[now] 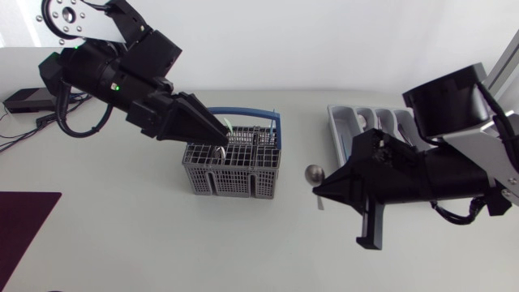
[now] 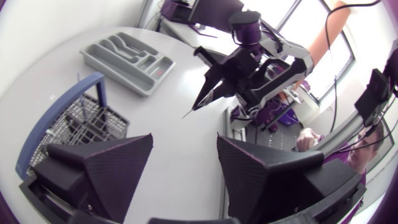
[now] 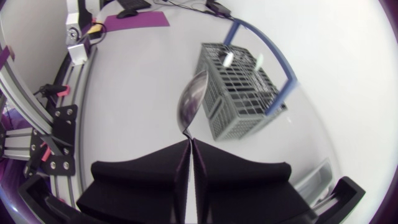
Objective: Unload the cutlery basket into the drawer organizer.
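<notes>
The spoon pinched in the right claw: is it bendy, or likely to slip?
Probably stiff: the spoon looks like polished metal and juts straight out of the right gripper without sagging. Likely slippery, since its handle is thin and shiny and is held only by a narrow pinch. It may swivel, though the bowl sits right at the fingertips.

1 grey cutlery basket [image 1: 233, 166] with 1 blue handle [image 1: 243, 112]. 1 grey drawer organizer [image 1: 345, 122]. 1 spoon [image 1: 315, 173]. 2 pale cutlery tips [image 3: 228, 59] show in the basket; any others cannot be counted. 1 dark purple mat [image 1: 24, 235] on the bench [image 1: 122, 243]. 2 arms, left arm [image 1: 105, 73] and right arm [image 1: 438, 170], with 2 grippers, left gripper [image 1: 220, 136] and right gripper [image 1: 323, 191].
</notes>
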`<state>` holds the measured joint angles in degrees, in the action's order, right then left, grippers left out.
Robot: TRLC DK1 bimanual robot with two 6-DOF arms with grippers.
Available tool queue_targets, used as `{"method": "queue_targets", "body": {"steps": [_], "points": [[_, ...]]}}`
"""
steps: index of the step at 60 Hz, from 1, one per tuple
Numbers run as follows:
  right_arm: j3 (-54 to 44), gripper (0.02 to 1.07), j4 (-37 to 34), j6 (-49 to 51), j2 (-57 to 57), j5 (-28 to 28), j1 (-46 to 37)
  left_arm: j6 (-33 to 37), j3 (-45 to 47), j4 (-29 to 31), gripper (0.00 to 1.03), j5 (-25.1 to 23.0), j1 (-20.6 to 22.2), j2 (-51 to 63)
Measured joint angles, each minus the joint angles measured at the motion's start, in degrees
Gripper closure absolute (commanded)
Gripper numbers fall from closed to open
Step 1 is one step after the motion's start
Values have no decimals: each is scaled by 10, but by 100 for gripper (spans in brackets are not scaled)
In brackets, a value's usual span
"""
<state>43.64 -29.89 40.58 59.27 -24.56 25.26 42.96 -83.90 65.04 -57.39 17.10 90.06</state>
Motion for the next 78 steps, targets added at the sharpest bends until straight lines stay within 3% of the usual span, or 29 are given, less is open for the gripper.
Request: {"method": "queue_targets", "body": {"steps": [15,26,36,57,78], "points": [[-67,100,34,99,2,23,-182,-129,56,-147,11,145,-5,-16],[-79,100,73,171,27,24,-298,-183,88,-194,11,231,9,-16],[-82,100,122,219,66,33,-365,-207,98,-217,11,278,19,-16],[-108,100,314,290,191,85,-433,-221,108,-225,11,294,22,-16],[-109,100,450,320,311,155,-449,-223,112,-226,11,309,29,-16]]}}
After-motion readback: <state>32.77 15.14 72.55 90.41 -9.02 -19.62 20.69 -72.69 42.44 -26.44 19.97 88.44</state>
